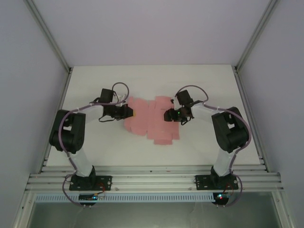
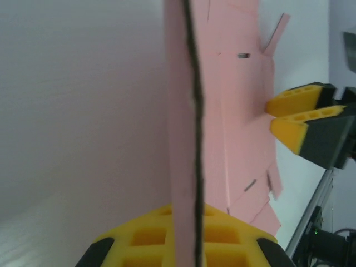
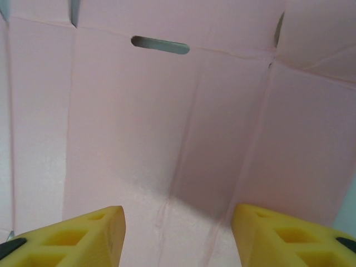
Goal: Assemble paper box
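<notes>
The paper box (image 1: 154, 124) is a flat pink die-cut sheet with flaps and slots, lying mid-table between both arms. My left gripper (image 1: 129, 112) is at its left edge, shut on that edge. In the left wrist view the sheet (image 2: 233, 111) runs edge-on between the yellow pads (image 2: 144, 236) of my left gripper (image 2: 186, 225). My right gripper (image 1: 168, 115) hovers over the sheet's right half and shows in the left wrist view as two yellow fingers (image 2: 300, 114). In the right wrist view my right gripper (image 3: 178, 228) is open above the creased pink sheet (image 3: 167, 122), with nothing between its fingers.
The white table (image 1: 95, 85) is bounded by grey walls and slanted metal frame posts (image 1: 47, 33). An aluminium rail (image 1: 152, 180) carrying both arm bases runs along the near edge.
</notes>
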Available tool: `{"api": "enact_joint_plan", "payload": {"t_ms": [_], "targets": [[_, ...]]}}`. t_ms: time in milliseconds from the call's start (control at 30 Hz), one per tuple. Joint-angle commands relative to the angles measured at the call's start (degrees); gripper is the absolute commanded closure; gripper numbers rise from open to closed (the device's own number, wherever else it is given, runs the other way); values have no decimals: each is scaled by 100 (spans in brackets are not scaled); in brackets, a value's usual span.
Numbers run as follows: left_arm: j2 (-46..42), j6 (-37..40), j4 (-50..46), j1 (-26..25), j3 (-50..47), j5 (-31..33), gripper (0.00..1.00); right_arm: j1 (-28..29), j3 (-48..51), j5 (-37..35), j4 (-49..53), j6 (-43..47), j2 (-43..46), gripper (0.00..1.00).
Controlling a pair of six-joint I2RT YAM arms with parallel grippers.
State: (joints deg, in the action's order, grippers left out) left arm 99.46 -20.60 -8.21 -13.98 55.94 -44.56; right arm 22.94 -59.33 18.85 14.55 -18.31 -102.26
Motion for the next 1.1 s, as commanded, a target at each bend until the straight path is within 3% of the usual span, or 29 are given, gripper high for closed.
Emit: {"api": "enact_joint_plan", "payload": {"t_ms": [0, 133, 267, 433, 667, 767, 900, 1067], "targets": [[-653, 216, 472, 9, -160, -358, 100, -184, 212, -93, 238, 75, 682, 39], [-1360, 55, 1155, 3, -424, -953, 100, -507, 541, 250, 102, 161, 1795, 33], [-2103, -132, 1576, -90, -461, -1467, 100, -1283, 1180, 1368, -406, 167, 2863, 24], [-2882, -382, 1796, -301, -375, -1555, 100, -2150, 1965, 2628, -1410, -20, 3956, 18], [-3502, -1154, 2407, -526, -314, -1715, 100, -2276, 2218, 3946, -2273, -211, 4399, 15], [-3652, -1329, 2552, -600, -320, -1736, 100, -2285, 2347, 4435, -3040, -630, 4390, 21], [-3814, -1360, 2609, -631, -364, -1688, 100, -2277, 2461, 4855, -4021, -1254, 4314, 47], [-3938, -1498, 2887, -641, -422, -1679, 100, -2276, 2518, 5106, -4589, -1663, 4101, 47]]}}
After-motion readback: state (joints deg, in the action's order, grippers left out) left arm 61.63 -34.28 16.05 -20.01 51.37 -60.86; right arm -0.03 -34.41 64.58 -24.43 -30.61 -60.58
